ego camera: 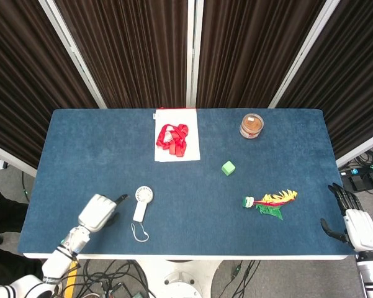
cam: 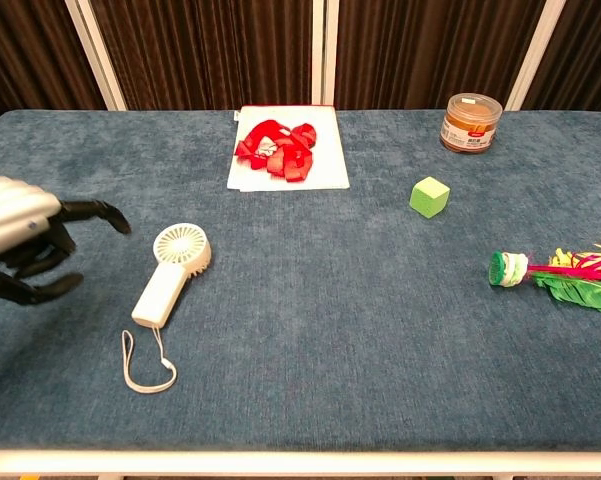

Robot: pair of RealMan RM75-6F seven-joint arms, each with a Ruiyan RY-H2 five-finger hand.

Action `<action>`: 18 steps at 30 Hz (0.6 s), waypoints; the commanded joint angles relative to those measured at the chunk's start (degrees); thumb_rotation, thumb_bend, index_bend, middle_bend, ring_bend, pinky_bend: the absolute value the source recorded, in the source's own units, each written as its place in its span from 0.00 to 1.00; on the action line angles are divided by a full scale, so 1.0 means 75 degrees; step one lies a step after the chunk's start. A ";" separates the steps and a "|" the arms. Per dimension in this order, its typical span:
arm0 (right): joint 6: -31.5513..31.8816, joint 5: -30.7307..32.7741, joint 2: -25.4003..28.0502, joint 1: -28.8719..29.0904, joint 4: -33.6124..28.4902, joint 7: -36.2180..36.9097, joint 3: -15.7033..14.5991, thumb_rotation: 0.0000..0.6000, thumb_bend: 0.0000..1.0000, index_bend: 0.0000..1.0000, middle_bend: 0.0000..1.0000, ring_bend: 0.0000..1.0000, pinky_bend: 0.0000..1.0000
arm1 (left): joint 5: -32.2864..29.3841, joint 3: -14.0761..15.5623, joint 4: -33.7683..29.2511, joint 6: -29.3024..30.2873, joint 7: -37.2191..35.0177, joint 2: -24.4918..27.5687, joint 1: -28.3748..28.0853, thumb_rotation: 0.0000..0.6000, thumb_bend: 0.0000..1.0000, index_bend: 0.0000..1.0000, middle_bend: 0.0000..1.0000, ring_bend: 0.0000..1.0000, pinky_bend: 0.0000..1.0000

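Note:
A small white hand-held fan [ego camera: 141, 204] [cam: 171, 274] with a wrist loop lies flat near the table's front left. My left hand [ego camera: 97, 212] [cam: 20, 238] hovers to the left of it, apart from it, fingers spread and holding nothing. My right hand [ego camera: 350, 217] sits beyond the table's right edge near the front, fingers apart and empty; the chest view does not show it.
A red strap bundle [ego camera: 172, 137] [cam: 278, 141] lies on a white sheet [ego camera: 187, 152] at the back middle. A brown jar [ego camera: 252, 125] [cam: 471, 122] stands back right, a green cube [ego camera: 228, 167] [cam: 430, 196] nearer centre, a feathered shuttlecock [ego camera: 270, 202] [cam: 555, 271] front right.

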 commanded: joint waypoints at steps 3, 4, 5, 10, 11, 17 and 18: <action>0.0021 -0.0036 -0.0023 0.0006 0.0040 0.0057 0.0001 1.00 0.31 0.00 0.00 0.00 0.00 | -0.0215 -0.0181 0.0048 0.0804 -0.0336 0.0357 0.0502 1.00 0.39 0.25 0.69 0.64 0.67; 0.0037 -0.0047 -0.0020 0.0003 0.0037 0.0065 0.0002 1.00 0.31 0.00 0.00 0.00 0.00 | -0.0282 -0.0207 0.0100 0.0930 -0.0388 0.0398 0.0599 1.00 0.38 0.25 0.66 0.61 0.66; 0.0069 -0.0062 -0.0012 -0.0004 0.0026 0.0071 0.0004 1.00 0.31 0.00 0.00 0.00 0.00 | -0.0396 -0.0257 0.0153 0.1090 -0.0393 0.0449 0.0726 1.00 0.38 0.25 0.60 0.55 0.63; 0.0222 -0.0075 0.0026 -0.0037 -0.0076 0.0024 0.0059 1.00 0.31 0.00 0.00 0.00 0.00 | -0.0799 -0.0411 0.0280 0.1417 -0.0559 0.0692 0.1091 1.00 0.32 0.22 0.29 0.21 0.41; 0.0259 -0.0070 0.0022 -0.0046 -0.0106 -0.0003 0.0076 1.00 0.31 0.00 0.00 0.00 0.00 | -0.0892 -0.0447 0.0369 0.1436 -0.0631 0.0722 0.1151 1.00 0.31 0.21 0.25 0.18 0.37; 0.0332 -0.0101 -0.0043 -0.0068 -0.0221 -0.0223 0.0075 1.00 0.31 0.00 0.00 0.00 0.00 | -0.1121 -0.0619 0.0830 0.1609 -0.1148 0.0846 0.1387 1.00 0.28 0.19 0.15 0.09 0.26; 0.0342 -0.0122 -0.0040 -0.0071 -0.0240 -0.0270 0.0064 1.00 0.31 0.00 0.00 0.00 0.00 | -0.1144 -0.0653 0.0885 0.1652 -0.1232 0.0862 0.1421 1.00 0.28 0.19 0.15 0.09 0.26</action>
